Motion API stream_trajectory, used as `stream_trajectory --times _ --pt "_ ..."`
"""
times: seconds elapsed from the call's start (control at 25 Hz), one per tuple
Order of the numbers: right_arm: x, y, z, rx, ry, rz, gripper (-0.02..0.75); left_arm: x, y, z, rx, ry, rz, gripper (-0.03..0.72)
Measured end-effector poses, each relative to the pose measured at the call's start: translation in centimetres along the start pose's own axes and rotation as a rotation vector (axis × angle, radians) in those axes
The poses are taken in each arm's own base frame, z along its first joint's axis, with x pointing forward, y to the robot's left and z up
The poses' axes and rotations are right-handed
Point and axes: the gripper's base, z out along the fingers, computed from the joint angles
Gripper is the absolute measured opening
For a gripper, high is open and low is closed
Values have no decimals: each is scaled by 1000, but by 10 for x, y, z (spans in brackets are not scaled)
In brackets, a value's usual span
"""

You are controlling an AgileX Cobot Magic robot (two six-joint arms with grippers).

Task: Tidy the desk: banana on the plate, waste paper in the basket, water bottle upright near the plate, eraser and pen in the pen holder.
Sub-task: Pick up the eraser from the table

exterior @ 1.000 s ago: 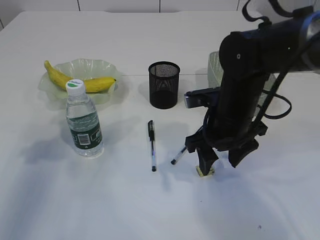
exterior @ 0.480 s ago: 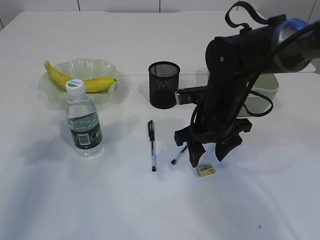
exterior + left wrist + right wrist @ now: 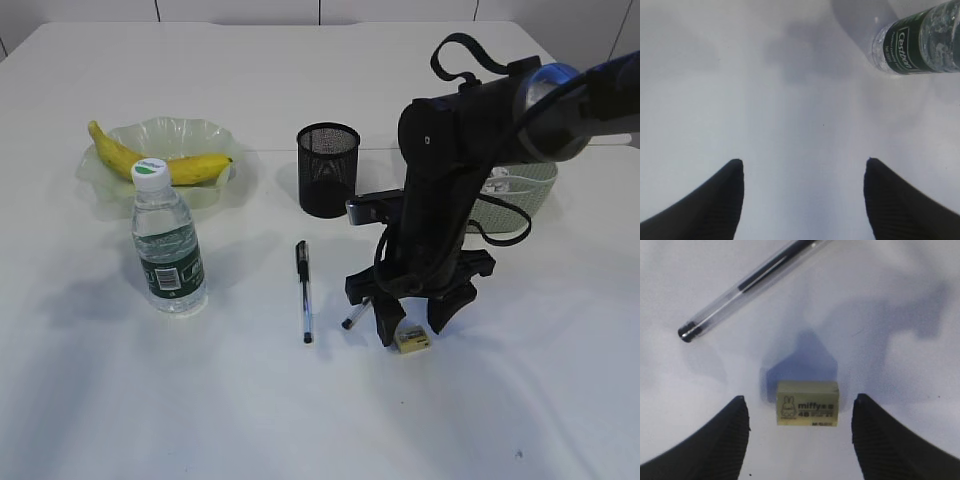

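Both fingers of the open right hand (image 3: pixel 799 415) flank the eraser (image 3: pixel 808 409), untouched.

You've got the desk (image 3: pixel 300 420), plain white, filling the frame. On it, upper left: the plate (image 3: pixel 205 133). Just below it the water bottle (image 3: pixel 167 243) stands upright. Top centre: the pen holder (image 3: pixel 328 170). Right of that, upper right, the basket (image 3: pixel 530 190), partly hidden. Centre: one pen (image 3: pixel 303 290) lying flat; a second pen (image 3: pixel 354 315) to its right, mostly hidden. The eraser (image 3: pixel 412 340) lies lower right of centre.
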Motion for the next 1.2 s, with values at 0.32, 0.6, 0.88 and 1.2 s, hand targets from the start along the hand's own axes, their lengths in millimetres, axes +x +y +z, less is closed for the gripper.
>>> stream_trajectory --times 0.32,0.6,0.88,1.2 --pt "-2 -3 8 32 3 -3 479 0 0 0 0 -2 0 529" --pt "-3 -3 11 32 3 -1 474 0 0 0 -1 -5 0 529" --pt "-3 -3 13 31 3 1 302 -1 0 0 -1 -9 0 529" --pt "-4 -2 12 27 4 3 268 -1 0 0 -2 -12 0 529"
